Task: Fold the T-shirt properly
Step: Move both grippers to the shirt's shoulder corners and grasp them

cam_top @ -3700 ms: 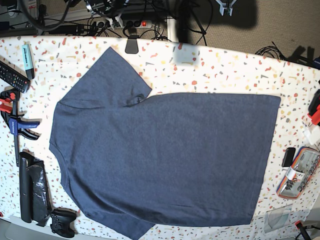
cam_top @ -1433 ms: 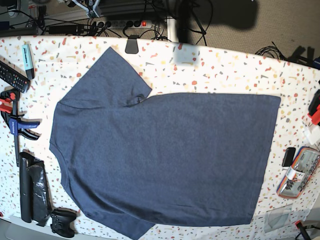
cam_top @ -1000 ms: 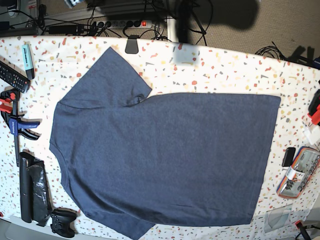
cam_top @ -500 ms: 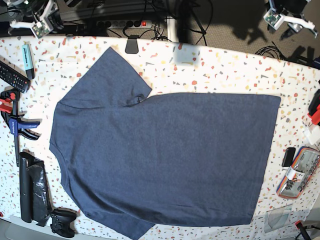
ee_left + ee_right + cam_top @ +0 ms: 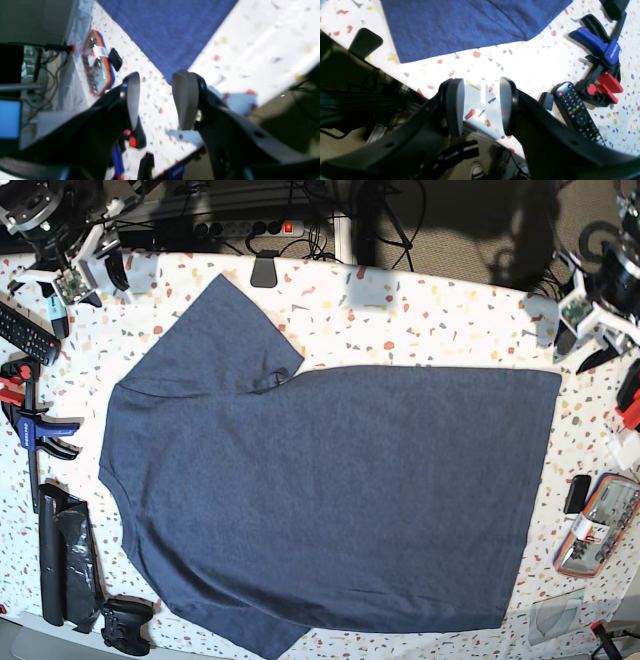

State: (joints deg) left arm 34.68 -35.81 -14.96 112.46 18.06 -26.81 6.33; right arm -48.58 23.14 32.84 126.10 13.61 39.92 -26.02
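- Slate-blue cloth of the T-shirt [image 5: 330, 500] is spread flat over the middle of the speckled table [image 5: 450, 310], plain side up, with the hem toward the base view's right and the sleeves toward its left
- One sleeve [image 5: 225, 330] is seen pointing toward the far edge of the table; a small pucker is visible where it meets the body
- The left gripper [image 5: 585, 330] is held above the far right corner of the table in the base view, just beside the shirt's hem corner; its jaws are spread with nothing between them, as the left wrist view shows [image 5: 156, 100]
- The right gripper [image 5: 75, 270] is held over the far left corner, apart from the sleeve; its jaws are likewise spread and empty [image 5: 481, 106]
- A remote control [image 5: 577, 112] and a blue and red clamp [image 5: 602, 62] are seen lying on the table near the right gripper
- An orange-rimmed clear case [image 5: 598, 525] is seen near the right edge, and a black bag [image 5: 65, 565] with a game controller [image 5: 125, 625] beside it at the near left
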